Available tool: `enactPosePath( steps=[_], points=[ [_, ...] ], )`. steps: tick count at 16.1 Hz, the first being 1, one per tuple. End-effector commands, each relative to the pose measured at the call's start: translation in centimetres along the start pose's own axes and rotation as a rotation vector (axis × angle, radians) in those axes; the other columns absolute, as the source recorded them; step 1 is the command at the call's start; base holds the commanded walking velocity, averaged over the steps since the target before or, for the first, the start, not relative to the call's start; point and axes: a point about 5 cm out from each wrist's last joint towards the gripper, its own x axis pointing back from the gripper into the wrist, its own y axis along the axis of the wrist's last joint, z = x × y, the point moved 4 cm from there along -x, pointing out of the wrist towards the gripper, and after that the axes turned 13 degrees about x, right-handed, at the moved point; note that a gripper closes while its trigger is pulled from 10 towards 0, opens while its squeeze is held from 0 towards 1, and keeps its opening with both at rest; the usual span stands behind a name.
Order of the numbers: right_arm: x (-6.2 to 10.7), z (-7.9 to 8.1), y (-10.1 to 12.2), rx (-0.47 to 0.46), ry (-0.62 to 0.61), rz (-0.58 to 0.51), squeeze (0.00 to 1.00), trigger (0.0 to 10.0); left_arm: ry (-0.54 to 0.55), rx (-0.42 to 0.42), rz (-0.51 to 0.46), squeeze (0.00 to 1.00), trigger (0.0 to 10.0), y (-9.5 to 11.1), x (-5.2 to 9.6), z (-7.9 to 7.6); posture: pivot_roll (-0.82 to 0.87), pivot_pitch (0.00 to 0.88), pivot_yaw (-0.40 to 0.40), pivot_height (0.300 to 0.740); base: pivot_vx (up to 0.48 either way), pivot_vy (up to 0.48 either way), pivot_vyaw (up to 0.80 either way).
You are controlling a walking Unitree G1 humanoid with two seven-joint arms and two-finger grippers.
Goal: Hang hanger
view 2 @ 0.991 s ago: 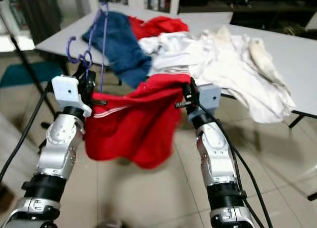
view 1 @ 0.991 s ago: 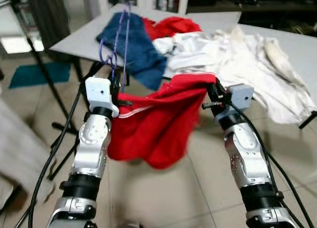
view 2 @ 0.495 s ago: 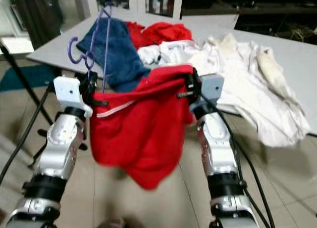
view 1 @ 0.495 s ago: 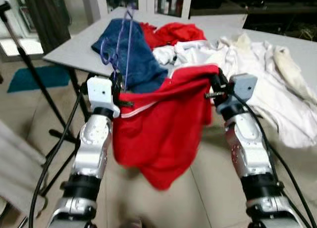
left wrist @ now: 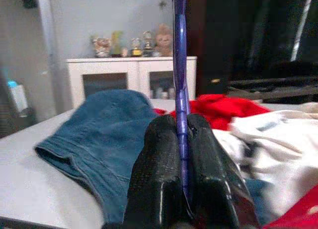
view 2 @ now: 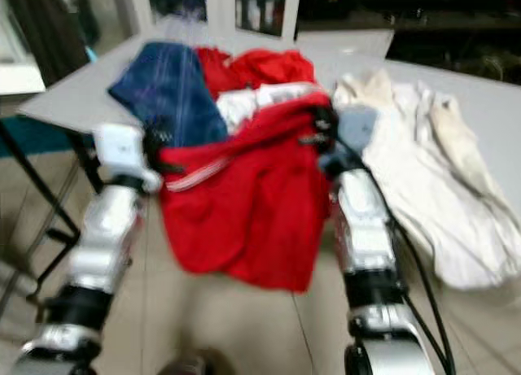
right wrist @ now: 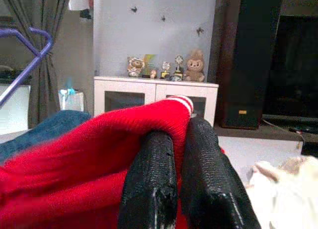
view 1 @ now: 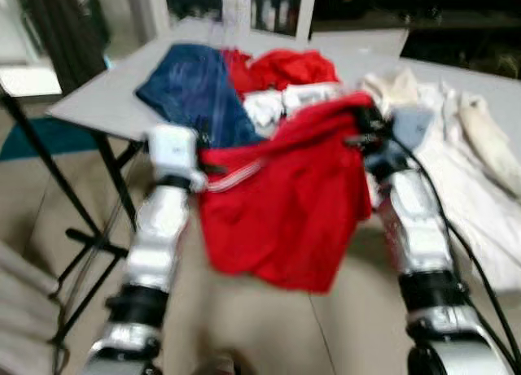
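A red garment (view 1: 285, 212) hangs spread between my two raised arms, in front of the table. My left gripper (view 1: 199, 159) is shut on the thin purple hanger (left wrist: 180, 80), whose wire runs up from between the fingers (left wrist: 159, 164). The hanger's shoulder end also appears as a purple bar (right wrist: 30, 55) in the right wrist view. My right gripper (view 1: 358, 135) is shut on the red garment's striped edge (right wrist: 174, 107). Both eye views are blurred by motion.
A grey table (view 1: 89, 106) stands just ahead, piled with a blue garment (view 1: 191, 86), a second red garment (view 1: 285, 66) and white clothes (view 1: 480, 147). A black stand's legs (view 1: 49, 147) cross the floor at the left. A white cabinet (right wrist: 154, 95) stands by the far wall.
The camera has moved nearer the table and the picture is now blurred. Both arms still carry the red garment and hanger, now held further forward against the table's clothes.
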Motion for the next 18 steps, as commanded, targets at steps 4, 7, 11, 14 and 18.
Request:
enactPosePath(
  steps=[4,7,11,14,18],
  points=[
    [-1.1,-3.2,2.5,0.01,-0.097,-0.083,0.0,0.0,-0.014,0.001,-0.014,0.0,10.0,0.3,-0.2,-0.8,0.24,0.012,-0.015,0.74,0.48,0.0,0.0],
    [-1.9,-3.0,3.8,0.002,-0.088,-0.12,0.0,0.0,-0.016,0.001,-0.015,0.0,10.0,0.4,-0.3,-0.8,0.24,0.012,-0.015,0.74,0.48,0.0,0.0],
    [-3.1,-3.4,5.6,-0.017,-0.083,-0.162,0.0,0.0,-0.016,-0.006,-0.019,0.0,10.0,0.4,-0.3,-0.9,0.25,0.01,-0.017,0.74,0.45,0.0,0.0],
    [-3.8,-3.4,6.1,-0.023,-0.086,-0.164,0.0,0.0,-0.028,-0.012,-0.03,0.0,10.0,0.6,-0.2,-1.1,0.25,0.01,-0.017,0.74,0.106,0.0,0.0],
    [-4.9,-2.2,2.3,0.037,-0.044,0.065,0.0,0.0,-0.038,0.001,-0.031,0.0,10.0,0.5,-0.2,-1.4,0.25,0.008,-0.023,0.74,0.0,0.0,0.0]
  ],
)
